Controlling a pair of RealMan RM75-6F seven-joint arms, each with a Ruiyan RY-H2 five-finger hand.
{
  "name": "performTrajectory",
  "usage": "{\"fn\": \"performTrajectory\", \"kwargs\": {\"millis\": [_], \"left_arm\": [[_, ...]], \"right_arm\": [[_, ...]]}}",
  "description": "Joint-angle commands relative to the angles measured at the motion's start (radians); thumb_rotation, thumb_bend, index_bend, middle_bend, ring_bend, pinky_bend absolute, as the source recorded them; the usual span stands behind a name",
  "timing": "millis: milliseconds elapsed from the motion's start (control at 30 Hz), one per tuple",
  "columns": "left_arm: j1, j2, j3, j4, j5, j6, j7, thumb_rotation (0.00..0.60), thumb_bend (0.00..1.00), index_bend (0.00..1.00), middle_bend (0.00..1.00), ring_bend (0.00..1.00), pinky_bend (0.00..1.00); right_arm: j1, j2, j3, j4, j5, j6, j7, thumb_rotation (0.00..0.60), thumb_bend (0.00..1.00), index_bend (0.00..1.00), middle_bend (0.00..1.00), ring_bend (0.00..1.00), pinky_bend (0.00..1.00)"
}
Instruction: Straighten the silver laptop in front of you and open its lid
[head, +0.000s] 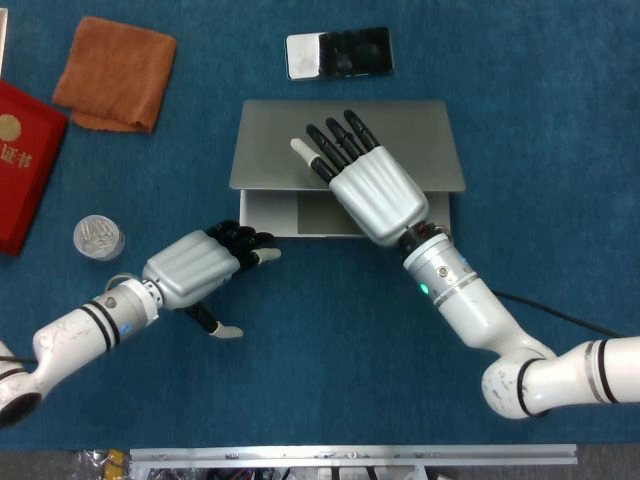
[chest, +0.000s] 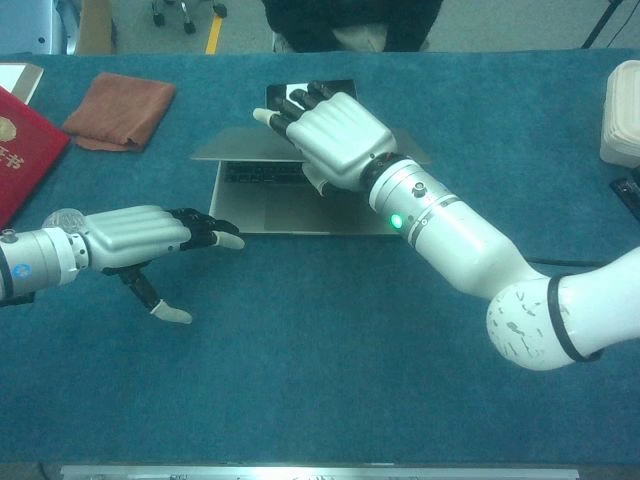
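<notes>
Laptop (head: 420, 140) matt silver metal; hand (head: 375, 195) glossy plastic shell; towel (head: 115, 72) rough cloth.

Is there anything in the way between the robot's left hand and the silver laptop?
Nothing visible. The left hand is open, its fingers pointing at the front left corner of the laptop, with only bare blue table between. The right hand is already at the lid, lifting it.

left hand (head: 195, 266) extended flat, right hand (head: 368, 185) fingers spread, seemingly empty
</notes>
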Motion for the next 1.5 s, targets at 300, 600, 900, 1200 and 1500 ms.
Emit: {"fn": "performTrajectory", "kwargs": {"millis": [300, 600, 900, 1200, 1500], "left_arm": [[-0.013, -0.05, -0.002, 0.041, -0.046, -0.026, 0.015, 0.351, 0.14, 0.0, 0.0, 0.0, 0.01], [-0.012, -0.048, 0.006, 0.031, -0.062, -0.023, 0.037, 0.351, 0.14, 0.0, 0.0, 0.0, 0.01], [-0.012, -0.056, 0.013, 0.038, -0.069, -0.02, 0.044, 0.352, 0.14, 0.0, 0.0, 0.0, 0.01], [-0.015, -0.057, 0.015, 0.04, -0.074, -0.019, 0.051, 0.35, 0.14, 0.0, 0.0, 0.0, 0.01], [-0.018, -0.054, 0.017, 0.034, -0.078, -0.017, 0.059, 0.351, 0.14, 0.0, 0.0, 0.0, 0.01]], "right_arm": [[0.001, 0.012, -0.004, -0.007, 0.001, 0.004, 0.01, 0.6, 0.54, 0.0, 0.05, 0.0, 0.05], [0.007, 0.022, 0.007, -0.004, -0.001, 0.014, 0.013, 0.6, 0.54, 0.0, 0.05, 0.0, 0.05], [0.012, 0.028, 0.021, 0.016, 0.011, 0.019, 0.016, 0.6, 0.54, 0.0, 0.05, 0.0, 0.05], [0.021, 0.037, 0.052, 0.042, 0.025, 0.027, 0.034, 0.6, 0.54, 0.0, 0.05, 0.0, 0.05], [0.038, 0.056, 0.101, 0.064, 0.047, 0.036, 0.044, 0.6, 0.54, 0.0, 0.05, 0.0, 0.05]]}}
